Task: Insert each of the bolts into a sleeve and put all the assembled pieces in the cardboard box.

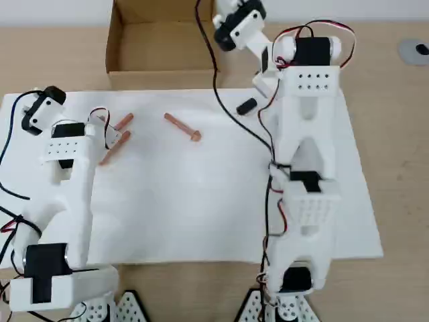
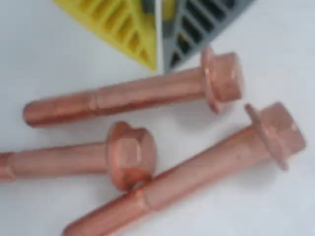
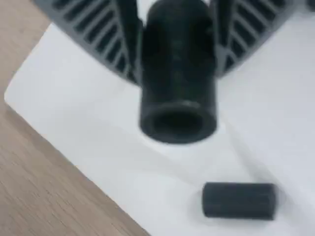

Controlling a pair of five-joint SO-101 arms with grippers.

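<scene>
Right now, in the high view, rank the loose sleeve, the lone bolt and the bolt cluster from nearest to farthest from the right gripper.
1. The loose sleeve, on the paper close beside the right gripper, which clamps a second sleeve.
2. The lone bolt, mid-paper, farther left.
3. The bolt cluster, farthest, at the paper's left side.

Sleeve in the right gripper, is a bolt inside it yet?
Empty. The sleeve shows a dark, hollow open end with nothing in it.
</scene>
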